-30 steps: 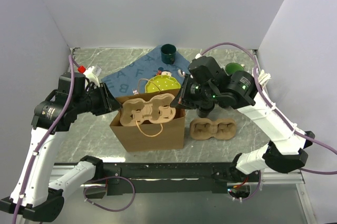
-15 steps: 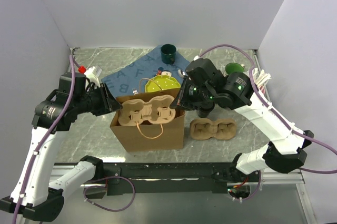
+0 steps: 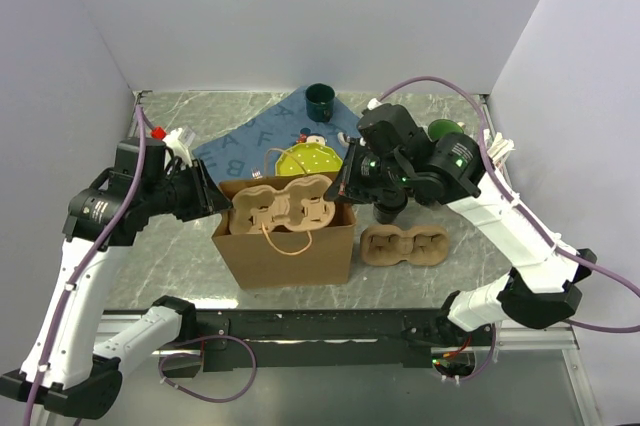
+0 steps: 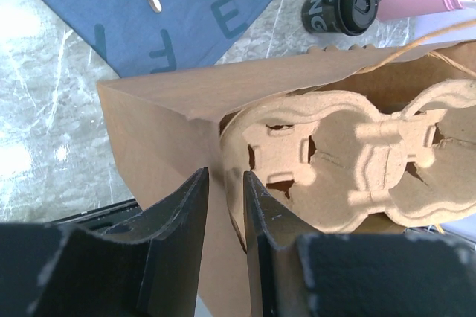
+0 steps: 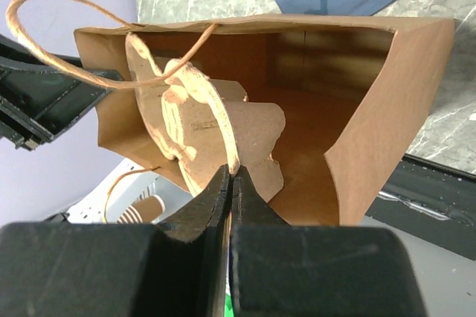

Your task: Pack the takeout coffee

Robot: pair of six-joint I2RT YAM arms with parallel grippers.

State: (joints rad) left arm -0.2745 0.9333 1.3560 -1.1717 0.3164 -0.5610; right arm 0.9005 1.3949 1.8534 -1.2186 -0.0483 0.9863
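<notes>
Flanking bag (image 3: 285, 251): left gripper (image 3: 220, 201), right gripper (image 3: 341, 190).

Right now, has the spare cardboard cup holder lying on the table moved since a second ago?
No. The cup holder sits in the same place, right of the paper bag and equally far from the front edge of the table.

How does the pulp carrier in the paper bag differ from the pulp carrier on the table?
The carrier in the bag sits in the mouth of the paper bag; the carrier on the table lies in the open, to the right of the bag. The right gripper pinches the first by its edge; nothing touches the second. Both are brown moulded pulp and hold no cup.
</notes>
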